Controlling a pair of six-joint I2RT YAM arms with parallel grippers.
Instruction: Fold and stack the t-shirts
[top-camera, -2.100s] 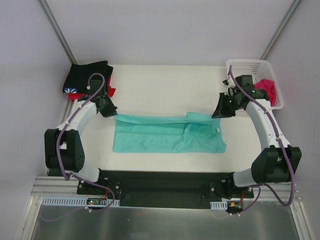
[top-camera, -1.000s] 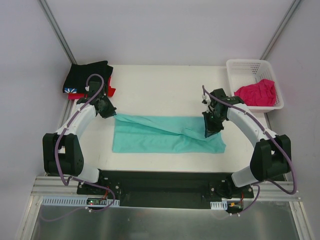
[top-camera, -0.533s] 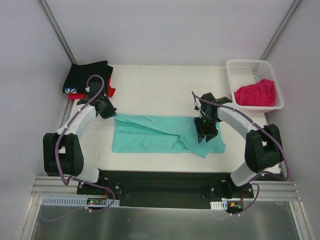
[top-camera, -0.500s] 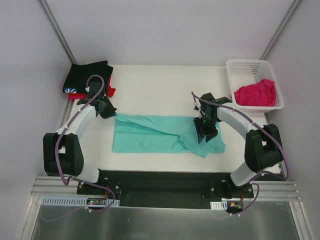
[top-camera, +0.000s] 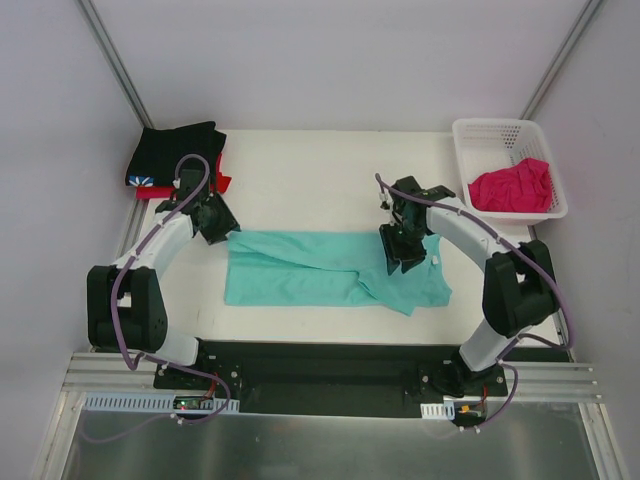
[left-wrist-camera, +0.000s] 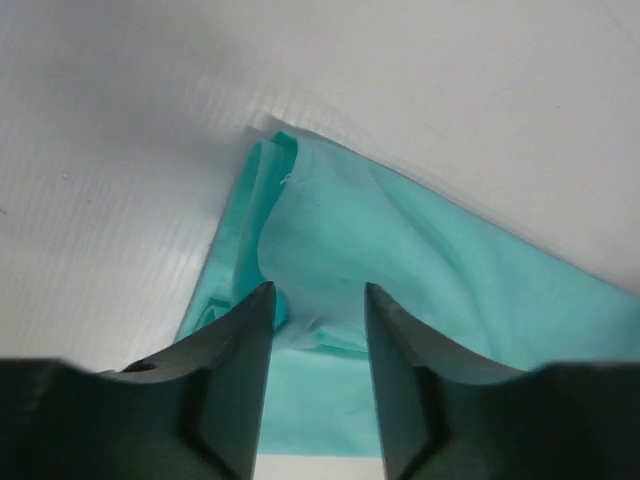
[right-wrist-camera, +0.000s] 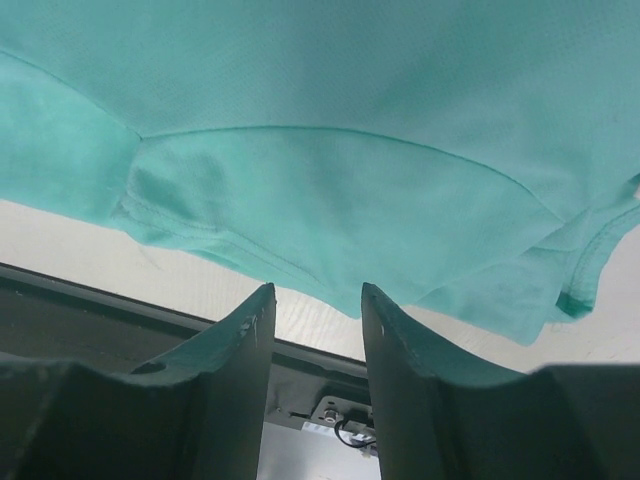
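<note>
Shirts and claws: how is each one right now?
Teal-green cloth t-shirt: partly folded, lying flat.
Magenta-pink cloth t-shirt: crumpled in white plastic lattice basket.
Black cloth t-shirt: folded, atop red cloth t-shirt.
Left claw: open.
Right claw: open.

A white lattice basket (top-camera: 490, 135) at the table's (top-camera: 320, 170) far right corner, seemingly overhanging; black plate (top-camera: 330, 375) along near edge

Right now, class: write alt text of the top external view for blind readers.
A teal-green t-shirt lies partly folded mid-table, left gripper at its far left corner, right gripper over its right part. Far left, a black shirt tops a red shirt; far right, a basket holds a magenta shirt.
</note>
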